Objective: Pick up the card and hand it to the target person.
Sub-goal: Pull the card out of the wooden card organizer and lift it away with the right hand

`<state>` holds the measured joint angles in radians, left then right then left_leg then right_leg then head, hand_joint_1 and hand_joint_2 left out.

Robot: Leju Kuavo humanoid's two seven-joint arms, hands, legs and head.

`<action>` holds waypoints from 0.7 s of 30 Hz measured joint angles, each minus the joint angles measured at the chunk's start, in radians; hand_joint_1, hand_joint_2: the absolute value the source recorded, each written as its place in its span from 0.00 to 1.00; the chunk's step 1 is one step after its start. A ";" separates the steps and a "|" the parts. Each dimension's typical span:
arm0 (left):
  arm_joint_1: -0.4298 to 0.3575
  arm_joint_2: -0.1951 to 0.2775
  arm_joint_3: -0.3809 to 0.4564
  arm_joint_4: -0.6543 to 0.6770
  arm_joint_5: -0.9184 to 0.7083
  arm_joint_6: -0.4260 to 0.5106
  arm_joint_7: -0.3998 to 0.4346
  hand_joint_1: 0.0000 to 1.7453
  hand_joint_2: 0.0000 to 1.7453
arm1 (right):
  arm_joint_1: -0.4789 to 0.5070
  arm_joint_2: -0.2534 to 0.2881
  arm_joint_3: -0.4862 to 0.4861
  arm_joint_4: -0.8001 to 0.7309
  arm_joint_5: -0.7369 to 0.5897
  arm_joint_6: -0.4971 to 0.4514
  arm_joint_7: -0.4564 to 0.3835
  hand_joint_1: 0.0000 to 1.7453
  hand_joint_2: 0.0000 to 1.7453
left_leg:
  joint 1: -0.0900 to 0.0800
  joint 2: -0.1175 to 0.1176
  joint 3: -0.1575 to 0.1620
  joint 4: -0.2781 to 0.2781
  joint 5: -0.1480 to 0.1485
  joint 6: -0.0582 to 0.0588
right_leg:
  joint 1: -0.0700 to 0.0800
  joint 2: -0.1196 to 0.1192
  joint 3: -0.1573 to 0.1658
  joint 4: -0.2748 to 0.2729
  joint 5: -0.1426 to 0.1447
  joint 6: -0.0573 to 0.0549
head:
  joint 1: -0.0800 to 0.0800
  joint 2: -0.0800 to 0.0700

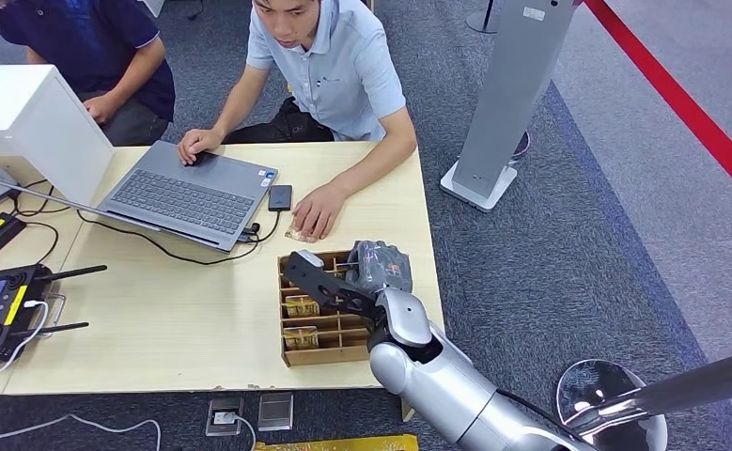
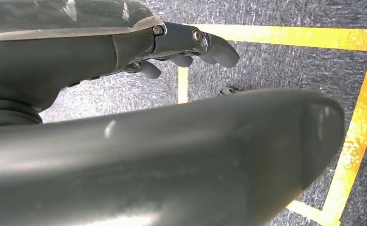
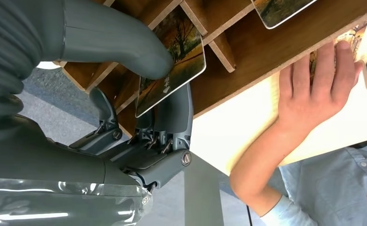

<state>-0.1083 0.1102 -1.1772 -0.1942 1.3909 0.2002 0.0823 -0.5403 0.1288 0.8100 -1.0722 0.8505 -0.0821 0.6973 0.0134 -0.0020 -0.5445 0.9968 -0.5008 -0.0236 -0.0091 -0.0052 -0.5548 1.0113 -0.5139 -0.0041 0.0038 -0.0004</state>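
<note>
The right robot hand (image 3: 139, 117) is over the far end of the wooden card box (image 1: 329, 352) on the bench (image 1: 183, 319), thumb and fingers clamped on a card (image 3: 172, 61) standing in its slot. To do this well, I judge the card should be drawn straight up clear of the dividers before swinging outward. Beyond the box, a person's hand (image 1: 317, 211) rests flat on the bench. The left robot hand (image 2: 191, 44) hangs over the floor, fingers extended, holding nothing.

silver arm (image 1: 456, 390), grey robot hand (image 1: 381, 266) (ribbed cover)
</note>
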 joint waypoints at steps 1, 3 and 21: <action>0.000 0.000 0.000 0.000 0.000 0.001 -0.001 0.00 0.00 | 0.000 0.000 0.000 -0.002 -0.006 -0.003 0.000 0.77 1.00 | 0.000 0.000 0.000 0.000 0.000 0.000 | 0.000 0.000 0.000 0.000 0.000 0.000 | 0.000 0.000; 0.000 0.000 0.000 0.000 0.000 0.003 -0.001 0.00 0.00 | 0.000 -0.002 0.001 -0.007 -0.019 -0.013 0.000 0.77 1.00 | 0.000 0.000 0.000 0.000 0.000 0.000 | 0.000 0.000 0.000 0.000 0.000 0.000 | 0.000 0.000; 0.004 0.000 0.000 0.000 0.011 0.009 -0.006 0.00 0.00 | 0.029 -0.075 0.013 -0.273 -0.025 -0.116 -0.041 0.77 1.00 | 0.000 0.000 0.000 0.000 0.000 0.000 | 0.000 0.000 0.000 0.000 0.000 0.000 | 0.000 0.000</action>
<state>-0.1048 0.1102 -1.1773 -0.1942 1.4023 0.2091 0.0766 -0.5114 0.0537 0.8228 -1.3456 0.8250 -0.1986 0.6568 0.0134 -0.0019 -0.5445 0.9970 -0.5009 -0.0235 -0.0092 -0.0050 -0.5553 1.0111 -0.5139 -0.0041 0.0037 -0.0004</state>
